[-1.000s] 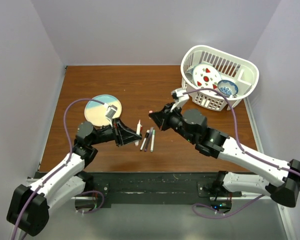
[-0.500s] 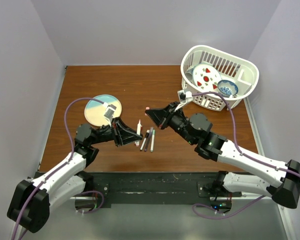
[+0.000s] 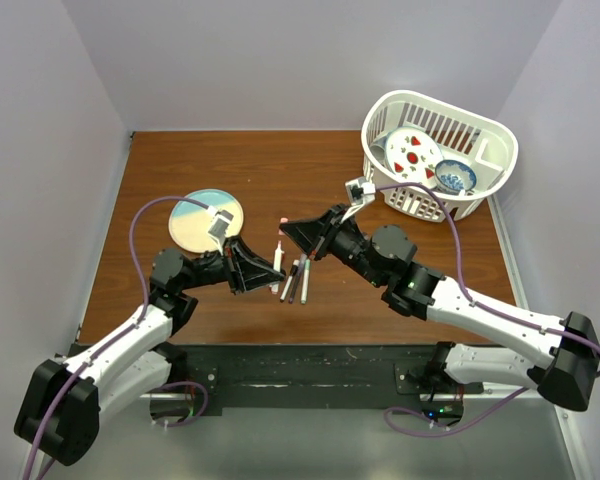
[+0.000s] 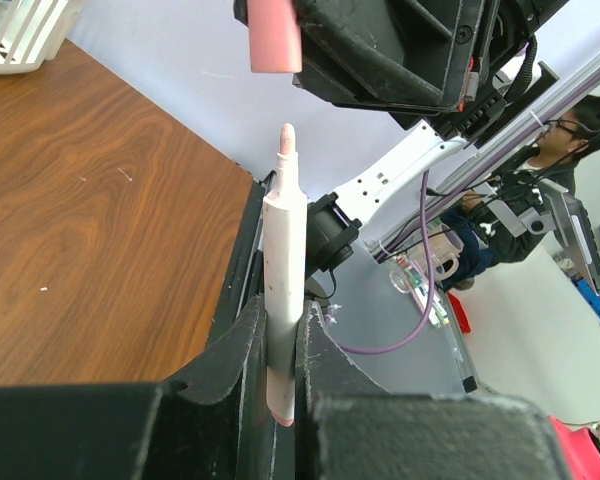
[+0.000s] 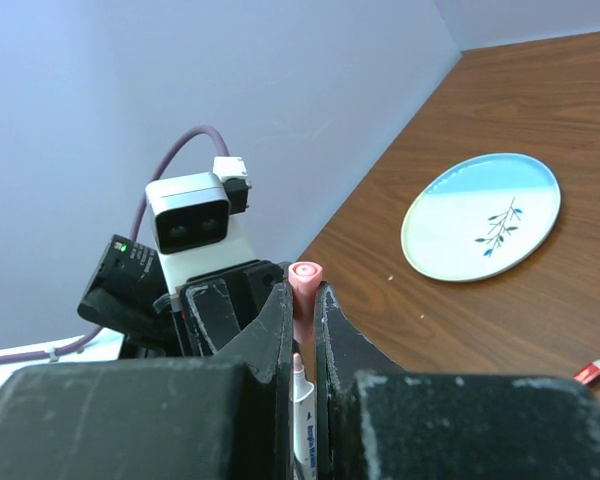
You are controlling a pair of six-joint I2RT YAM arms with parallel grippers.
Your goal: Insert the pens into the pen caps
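the left gripper is squeezed tight on a thin white pen. the pen is smooth and round, with a soft pink tip poking up. the right gripper pinches a short pink cap, a little plastic tube with a round open end. the cap hangs just above the pen tip, not touching it. three more pens, i think, lie side by side on the brown wooden table below. a round shiny plate and a white plastic basket with holes sit farther off.

Loose pens block centre (plate left); far table free.
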